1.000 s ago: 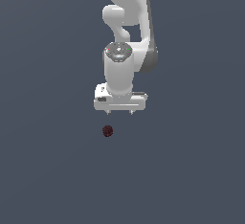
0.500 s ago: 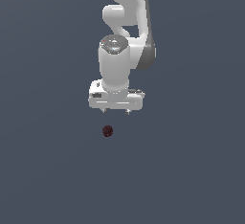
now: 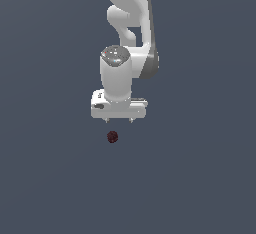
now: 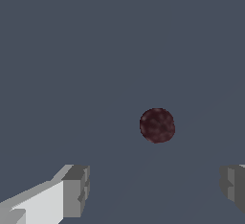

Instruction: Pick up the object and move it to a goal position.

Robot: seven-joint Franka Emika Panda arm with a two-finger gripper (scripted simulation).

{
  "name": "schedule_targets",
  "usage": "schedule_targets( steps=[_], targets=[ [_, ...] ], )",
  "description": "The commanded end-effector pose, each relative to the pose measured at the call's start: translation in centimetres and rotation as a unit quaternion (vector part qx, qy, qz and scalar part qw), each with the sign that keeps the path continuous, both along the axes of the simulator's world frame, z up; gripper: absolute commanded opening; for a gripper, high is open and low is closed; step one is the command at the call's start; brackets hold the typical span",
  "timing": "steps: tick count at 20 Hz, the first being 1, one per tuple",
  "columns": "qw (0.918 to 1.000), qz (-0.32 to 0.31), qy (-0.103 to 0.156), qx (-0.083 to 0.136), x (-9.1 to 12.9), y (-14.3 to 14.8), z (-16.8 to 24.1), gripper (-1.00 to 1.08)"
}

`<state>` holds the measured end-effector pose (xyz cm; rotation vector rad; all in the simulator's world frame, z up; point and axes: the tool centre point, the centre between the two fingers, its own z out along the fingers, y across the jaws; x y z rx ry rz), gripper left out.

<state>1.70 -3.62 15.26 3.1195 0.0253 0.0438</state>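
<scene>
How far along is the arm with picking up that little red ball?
Early stage. Done: the tool is positioned near the ball, and the wrist view shows its fingers spread wide with the ball ahead of the gap between them. In hand: nothing; the ball lies apart from the fingers, untouched. Left: closing on the ball, lifting it and carrying it to the goal, which no picture shows.

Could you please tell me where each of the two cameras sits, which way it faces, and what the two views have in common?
Exterior view: off the arm, facing the white arm and its gripper above the dark red ball on the grey floor.
Wrist view: on the wrist, looking past the two fingertips at the ball; the jaws stand wide apart.
Shared: the ball, the gripper's fingertips and the floor.
</scene>
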Motion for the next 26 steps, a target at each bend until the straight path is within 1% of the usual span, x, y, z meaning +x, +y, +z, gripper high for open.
schedule_targets(
  steps=[1,8,13,22,26],
  targets=[
    [0.9999,0.014,0.003,0.001,0.2,-0.6,-1.1,1.00],
    [0.9980,0.062,0.011,0.005,0.9,-2.5,-4.9,1.00],
    [0.9964,0.083,0.014,0.008,1.1,-3.3,-6.7,1.00],
    [0.9958,0.090,0.015,0.009,1.2,-3.7,-7.5,1.00],
    [0.9957,0.090,0.015,0.009,1.1,-3.7,-8.8,1.00]
  ],
)
